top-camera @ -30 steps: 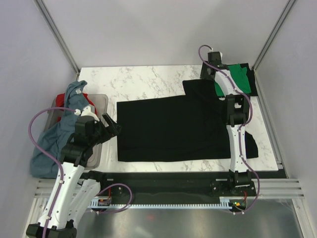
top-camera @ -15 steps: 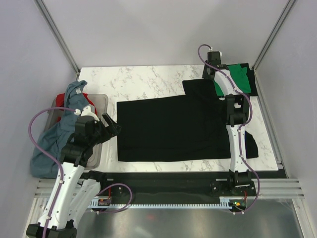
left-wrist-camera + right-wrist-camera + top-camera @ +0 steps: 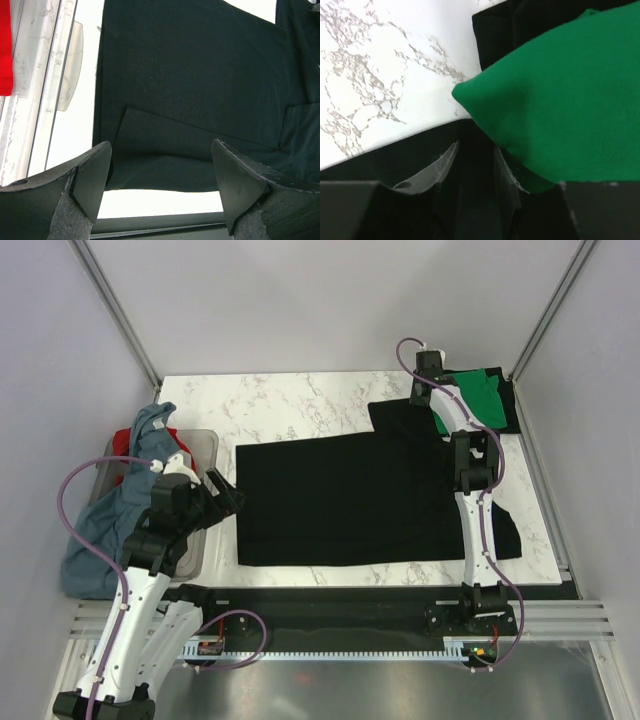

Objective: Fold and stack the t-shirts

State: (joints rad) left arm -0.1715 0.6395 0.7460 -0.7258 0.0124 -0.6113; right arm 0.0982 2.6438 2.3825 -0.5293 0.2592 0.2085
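Black shirt (image 3: 350,500): spread flat on worktop (image 3: 300,405), hem toward left, far sleeve touching green shirt (image 3: 480,395) folded in far right corner. Grey-blue shirt (image 3: 105,520) and red shirt (image 3: 122,443): heaped in and over bin (image 3: 207,445) at left, not yet folded. Left end effector (image 3: 157,187): jaws wide apart, empty, hovering over near left corner of black shirt, with a flap of cloth doubled over just ahead. Right end effector (image 3: 475,172): low over far sleeve, just beside green shirt's edge, jaws close together; grip on cloth not determinable from wrist view. Probable step in hand: first fold of black shirt. Lower left end effector onto hem corner and pinch through the full edge, not the loose flap alone. Confirm a firm hold on black sleeve only; keep green shirt out of the jaws. Lift both points evenly, carry across together, and lay down with edges aligned to avoid wrinkles or dragging the folded green shirt.
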